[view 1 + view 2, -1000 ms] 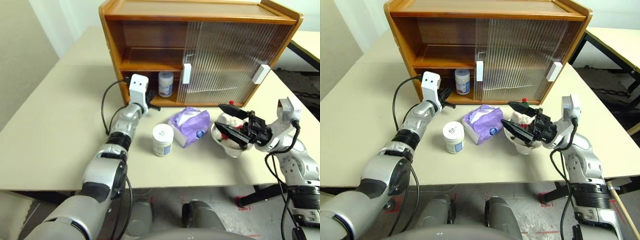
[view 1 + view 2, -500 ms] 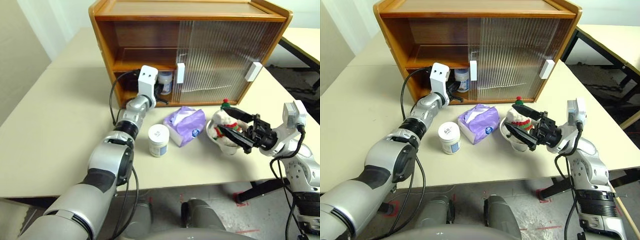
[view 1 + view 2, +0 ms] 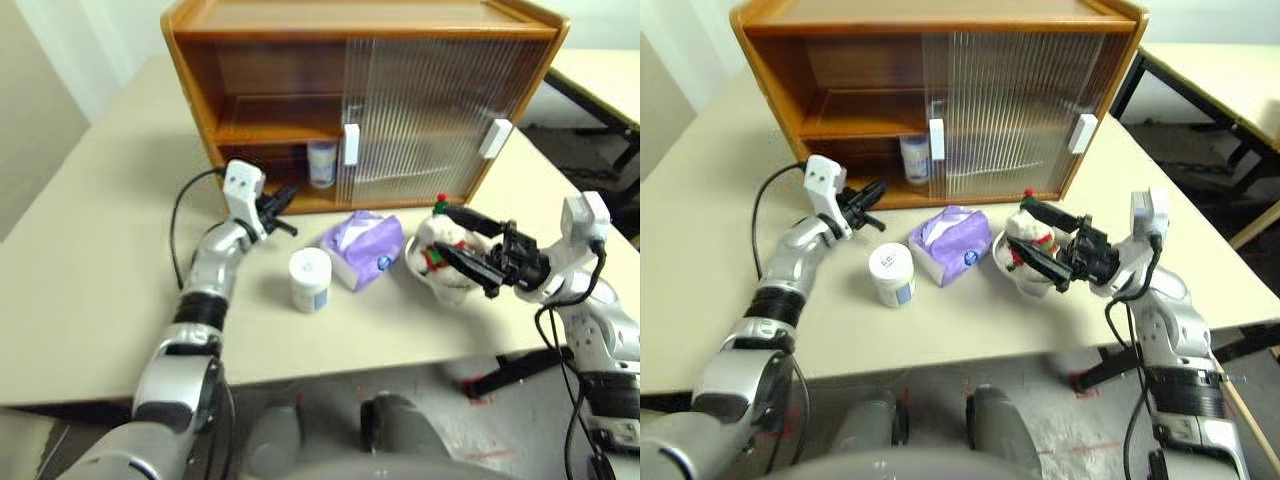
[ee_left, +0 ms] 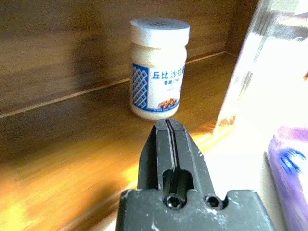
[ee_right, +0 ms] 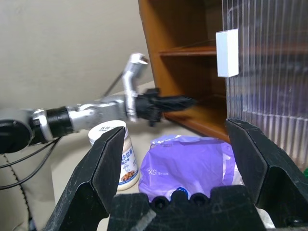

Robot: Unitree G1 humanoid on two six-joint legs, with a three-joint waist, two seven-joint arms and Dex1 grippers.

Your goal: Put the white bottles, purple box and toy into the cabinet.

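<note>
- A beige table (image 3: 90, 260) is carrying the cabinet (image 3: 360, 30), its left side standing open, its ribbed doors (image 3: 430, 110) covering the rest
- One bottle (image 3: 322, 164) is standing upright on the cabinet's lower shelf; the other bottle (image 3: 309, 279) is sitting on the table just beside the purple box (image 3: 362, 248)
- The toy (image 3: 437, 250) is resting in its bowl (image 3: 440, 285), near the box
- The left gripper (image 3: 282, 205) is hanging pressed together and empty, in front of the cabinet's open side
- The right gripper (image 3: 468, 243) is standing wide apart beside the toy, not clamping it
- The bottles are looking light, rigid and smooth: taking them round the body below the lid seems best
- The box is looking soft and crushable: a gentle pinch across its sides
- The plush would be yielding; the bowl may slide
- Half a second ago the left gripper was reaching in at the shelf bottle; now it is sitting back outside
</note>
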